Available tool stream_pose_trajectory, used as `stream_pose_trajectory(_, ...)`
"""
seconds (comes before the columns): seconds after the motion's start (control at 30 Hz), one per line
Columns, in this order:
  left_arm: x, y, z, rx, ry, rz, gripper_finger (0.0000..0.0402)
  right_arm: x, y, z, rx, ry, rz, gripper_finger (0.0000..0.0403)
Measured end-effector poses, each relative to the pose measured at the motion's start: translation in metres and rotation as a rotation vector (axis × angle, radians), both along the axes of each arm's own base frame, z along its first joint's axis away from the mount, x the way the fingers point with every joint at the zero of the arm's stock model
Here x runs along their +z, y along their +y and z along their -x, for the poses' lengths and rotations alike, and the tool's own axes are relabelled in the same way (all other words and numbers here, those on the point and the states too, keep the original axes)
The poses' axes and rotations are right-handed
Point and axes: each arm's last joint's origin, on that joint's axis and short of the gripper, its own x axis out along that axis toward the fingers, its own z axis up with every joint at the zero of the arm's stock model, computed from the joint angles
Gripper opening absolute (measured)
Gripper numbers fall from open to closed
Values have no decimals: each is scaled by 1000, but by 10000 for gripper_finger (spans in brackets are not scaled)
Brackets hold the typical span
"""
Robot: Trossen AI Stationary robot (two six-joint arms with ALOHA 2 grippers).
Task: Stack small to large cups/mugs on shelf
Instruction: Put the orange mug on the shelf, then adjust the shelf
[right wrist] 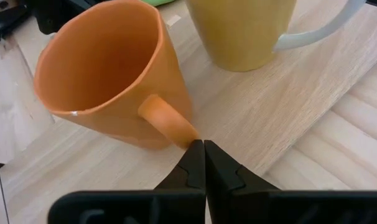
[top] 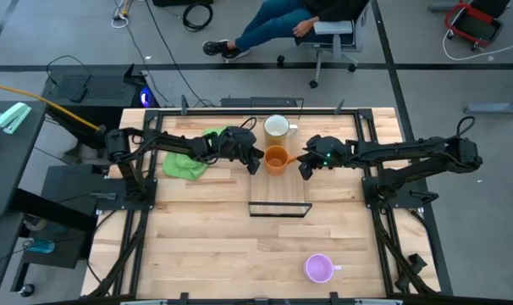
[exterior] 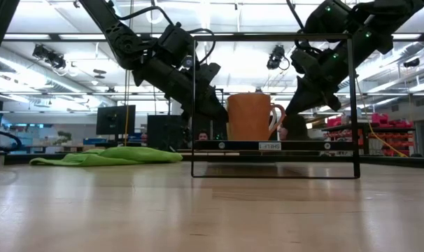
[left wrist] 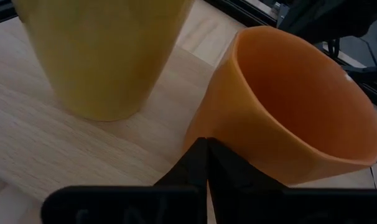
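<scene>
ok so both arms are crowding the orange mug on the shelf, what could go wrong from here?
1. Both sets of fingers are shut, with the left gripper and right gripper on either side of the orange mug. A nudge could slide or tip it.
2. The yellow mug stands close behind on the shelf, so a pushed orange mug could knock it.
3. The purple mug sits far off near the table's front edge, unstacked.

An orange mug (top: 276, 158) stands on the pale, light-wood shelf (top: 279, 182) with its thin black frame (exterior: 273, 175), beside a yellow mug (top: 277, 127) with a white handle. Beyond the shelf's frame end, a light purple mug (top: 318, 268) sits on the blond wooden tabletop (top: 206, 246). A bright green cloth (top: 189, 161) lies to the shelf's side. Both arms are dark, nearly black.
</scene>
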Motion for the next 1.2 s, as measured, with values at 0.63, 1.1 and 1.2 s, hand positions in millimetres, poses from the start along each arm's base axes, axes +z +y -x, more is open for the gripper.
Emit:
stream_pose_trajectory(0.63, -4, 22, 10, 39, 60, -29, 16, -1, 0, 3, -18, 23, -14, 4)
stream_pose_trajectory(1.1, 8, 38, 36, 67, 211, -49, 21, 20, 6, 31, -23, 7, -9, 7)
stream_pose_trajectory(1.2, 8, 40, 43, 109, 281, -77, 16, 22, 8, 39, -36, 16, -26, 7)
